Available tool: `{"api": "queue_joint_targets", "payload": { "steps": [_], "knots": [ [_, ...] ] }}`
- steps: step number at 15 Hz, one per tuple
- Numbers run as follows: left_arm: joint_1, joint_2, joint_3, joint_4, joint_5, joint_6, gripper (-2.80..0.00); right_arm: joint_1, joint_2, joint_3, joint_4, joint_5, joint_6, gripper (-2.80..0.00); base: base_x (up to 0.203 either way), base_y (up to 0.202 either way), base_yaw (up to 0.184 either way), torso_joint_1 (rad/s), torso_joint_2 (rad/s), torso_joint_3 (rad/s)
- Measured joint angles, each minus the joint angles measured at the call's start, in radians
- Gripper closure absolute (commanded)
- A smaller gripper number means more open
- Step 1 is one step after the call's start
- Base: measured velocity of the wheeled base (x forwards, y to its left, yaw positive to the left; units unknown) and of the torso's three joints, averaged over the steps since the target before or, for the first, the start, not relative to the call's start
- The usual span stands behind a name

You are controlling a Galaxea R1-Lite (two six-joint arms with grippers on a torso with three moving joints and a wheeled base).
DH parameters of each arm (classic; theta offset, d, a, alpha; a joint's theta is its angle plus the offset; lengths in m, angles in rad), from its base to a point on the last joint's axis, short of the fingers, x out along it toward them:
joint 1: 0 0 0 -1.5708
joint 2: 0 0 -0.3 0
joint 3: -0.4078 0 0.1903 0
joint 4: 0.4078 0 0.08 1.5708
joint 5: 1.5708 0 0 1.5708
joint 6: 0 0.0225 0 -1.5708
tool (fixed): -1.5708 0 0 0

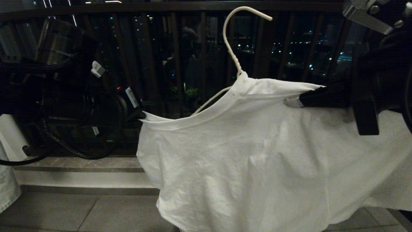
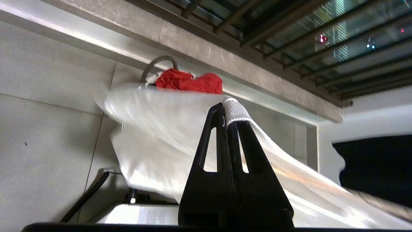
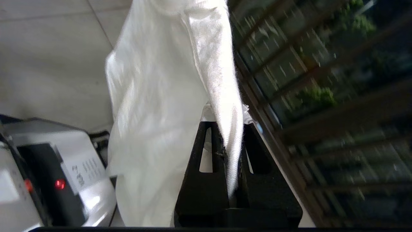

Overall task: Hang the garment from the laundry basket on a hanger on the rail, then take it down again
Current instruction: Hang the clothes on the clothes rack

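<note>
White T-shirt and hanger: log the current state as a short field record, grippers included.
garment: white T-shirt held up in the air, spread between both grippers, in front of the dark balustrade
hanger: white wire hanger inside the neck opening, hook sticking up, hooked on nothing visible
left gripper: shut on the T-shirt's collar edge
right gripper: shut on one shoulder, near the collar
rail: not in view
laundry basket: partly in view
floor: grey tiles below the hanging hem
</note>
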Motion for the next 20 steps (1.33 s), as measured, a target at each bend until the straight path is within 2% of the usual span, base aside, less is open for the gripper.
{"api": "queue_joint_targets", "payload": {
  "steps": [2,5,10,12,14,18,20],
  "knots": [
    [-0.012,-0.029,-0.015,0.048,-0.024,0.002,0.0,0.025,0.024,0.0,-0.037,0.0,0.004,0.0,0.0,0.0,0.0,0.0,0.0,0.0],
    [-0.021,-0.068,-0.025,0.082,-0.094,0.002,0.0,0.067,0.06,-0.002,-0.084,0.001,0.04,0.0,0.0,0.0,0.0,0.0,0.0,0.0],
    [-0.025,-0.115,-0.045,0.112,-0.1,0.012,0.0,0.099,0.108,0.006,-0.13,0.002,0.111,0.0,0.0,0.0,0.0,0.0,0.0,0.0],
    [-0.025,-0.124,-0.066,0.145,-0.099,0.017,0.0,0.104,0.113,0.041,-0.197,0.001,0.151,0.0,0.0,0.0,0.0,0.0,0.0,0.0],
    [-0.024,-0.144,-0.104,0.21,-0.099,0.046,0.0,0.146,0.11,0.092,-0.27,0.001,0.184,0.0,0.0,0.0,0.0,0.0,0.0,0.0],
    [-0.044,-0.162,-0.265,0.378,-0.098,0.082,0.0,0.195,0.088,0.229,-0.465,0.001,0.265,0.0,0.0,0.0,0.0,0.0,0.0,0.0],
    [-0.055,-0.162,-0.326,0.46,-0.1,0.123,0.0,0.206,0.078,0.307,-0.576,0.002,0.284,0.0,0.0,0.0,0.0,0.0,0.0,0.0]
  ]
}}
